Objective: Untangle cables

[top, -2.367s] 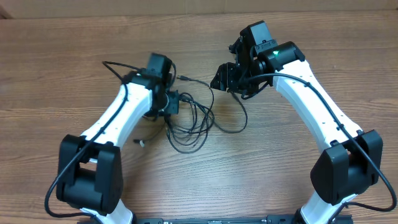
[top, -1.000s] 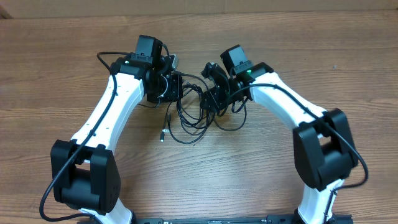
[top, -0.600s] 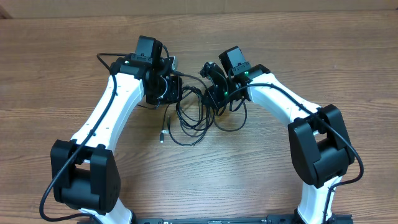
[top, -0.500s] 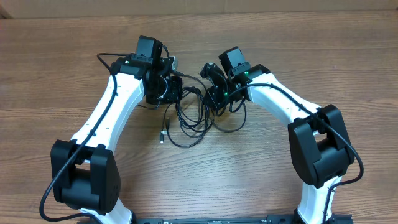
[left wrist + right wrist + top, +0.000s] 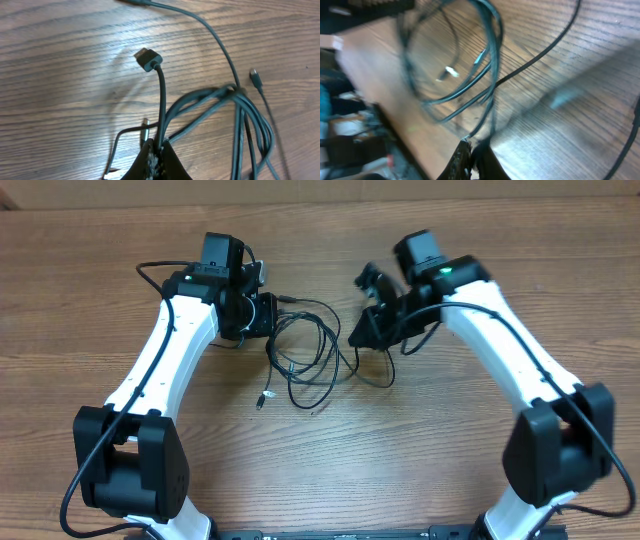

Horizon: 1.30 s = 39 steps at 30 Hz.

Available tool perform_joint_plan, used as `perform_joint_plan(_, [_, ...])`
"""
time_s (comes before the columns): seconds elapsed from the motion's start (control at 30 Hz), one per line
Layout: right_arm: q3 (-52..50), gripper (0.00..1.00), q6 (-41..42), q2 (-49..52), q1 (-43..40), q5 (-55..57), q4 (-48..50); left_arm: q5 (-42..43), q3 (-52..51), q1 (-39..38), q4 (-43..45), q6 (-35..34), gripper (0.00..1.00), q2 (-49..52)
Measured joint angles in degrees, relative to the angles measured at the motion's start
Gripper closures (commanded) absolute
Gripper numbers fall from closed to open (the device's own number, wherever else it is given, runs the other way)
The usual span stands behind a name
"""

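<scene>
two hands holding a knot of cables (image 5: 312, 355) from opposite sides over the wooden counter (image 5: 450, 450). the left hand (image 5: 266, 315) was clamped on one cord of the bundle: in its wrist view the fingertips (image 5: 140, 169) met around a black strand that ran straight ahead of them to a dark plug (image 5: 148, 59), while several further loops fanned off beside that strand and gathered at a crossing farther out. the right hand (image 5: 368, 333) was also closed, and thin strands ran down to its tips (image 5: 457, 165), so it was judged to be pinching one of them. the hands stood well apart with the tangle between them, nearer the left hand; this opposed hold presumably served to stretch the loops so that the crossings would open and slide free. a loose end with a silver-tipped plug (image 5: 262, 400) lay on the counter just behind the left hand, toward the arm bases, held by neither. the right wrist view was smeared, so the strand gripped there could not be identified; from overhead each hand's body covered its own grip; the number of separate cables in the knot could not be counted.
</scene>
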Motion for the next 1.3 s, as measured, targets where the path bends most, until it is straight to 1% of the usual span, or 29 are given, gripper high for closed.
perform_joint_plan(0.07, [0.0, 0.96, 0.59, -0.83, -2.78, -3.58, -0.9, -0.35, 0.0, 0.2, 0.24, 0.02, 0.96, 0.0])
perform_joint_plan(0.17, [0.0, 0.96, 2.84, -0.81, -6.97, -5.84, -1.29, -0.55, 0.0, 0.31, 0.55, 0.02, 0.96, 0.0])
perform_joint_plan(0.27, [0.0, 0.96, 7.61, -0.81, -9.64, -0.87, -1.81, -0.55, 0.0, 0.31, 1.01, 0.02, 0.96, 0.0])
perform_joint_plan(0.33, [0.0, 0.96, 11.19, -0.81, -10.67, 5.35, -2.99, -0.44, 0.0, 0.31, 1.2, 0.02, 0.96, 0.0])
perform_joint_plan(0.37, [0.0, 0.94, 12.98, -0.81, -10.8, 9.14, -3.58, -0.26, 0.0, 0.31, 1.22, 0.02, 0.96, 0.0])
perform_joint_plan(0.53, [-1.53, 0.93, 16.02, -0.81, -10.01, 17.99, -4.92, 1.38, 0.0, 0.31, 2.05, 1.07, 0.96, 0.0])
perform_joint_plan(0.6, [-1.95, 0.91, 15.89, -0.81, -9.7, 18.69, -5.62, 3.3, 0.0, 0.31, 3.65, 2.58, 0.96, 0.0])
perform_joint_plan(0.67, [-2.01, 0.82, 15.52, -0.81, -9.4, 18.64, -6.23, 5.75, 0.0, 0.31, 5.53, 3.98, 0.96, -0.09])
perform_joint_plan(0.73, [-2.01, 0.78, 15.04, -0.81, -9.33, 18.01, -6.05, 7.54, 0.15, 0.31, 6.08, 4.66, 0.96, -0.59])
perform_joint_plan(0.8, [-2.01, 0.69, 14.75, -0.81, -9.33, 16.35, -5.11, 8.98, 0.98, 0.31, 6.08, 5.01, 0.96, -1.44])
perform_joint_plan(0.87, [-2.01, 0.66, 14.1, -0.81, -9.33, 12.9, -3.72, 10.91, 2.75, 0.31, 6.16, 5.68, 0.96, -3.52])
perform_joint_plan(0.9, [-2.01, 0.59, 13.27, -0.83, -9.33, 10.6, -2.93, 11.8, 3.56, 0.31, 6.29, 6.19, 0.96, -4.7])
perform_joint_plan(0.97, [-2.01, 0.54, 12.11, -0.94, -9.33, 6.93, -1.29, 14.01, 5.16, 0.31, 6.58, 7.69, 0.96, -7.34])
perform_joint_plan(1.0, [-2.03, 0.47, 11.54, -1.14, -9.33, 5.49, -0.42, 15.17, 5.7, 0.31, 6.95, 8.39, 0.96, -8.9])
perform_joint_plan(1.03, [-2.05, 0.42, 10.97, -1.51, -9.33, 4.28, 0.35, 16.37, 6.25, 0.31, 7.34, 9.14, 0.96, -10.69])
perform_joint_plan(1.1, [-2.25, 0.36, 10.1, -3.34, -9.33, 1.66, 2.58, 18.43, 6.95, 0.31, 7.85, 9.81, 0.96, -13.27])
perform_joint_plan(1.17, [-2.36, 0.29, 9.7, -7.43, -9.33, -0.85, 4.94, 21.53, 7.28, 0.31, 8.39, 10.69, 0.96, -14.95])
perform_joint_plan(1.23, [-2.36, 0.24, 9.49, -12.33, -9.33, -2.51, 6.73, 25.55, 7.28, 0.31, 8.35, 12.39, 0.96, -15.21])
perform_joint_plan(1.3, [-2.36, 0.24, 9.79, -16.09, -9.33, -3.43, 8.09, 29.68, 7.28, 0.31, 7.85, 15.06, 0.96, -15.13])
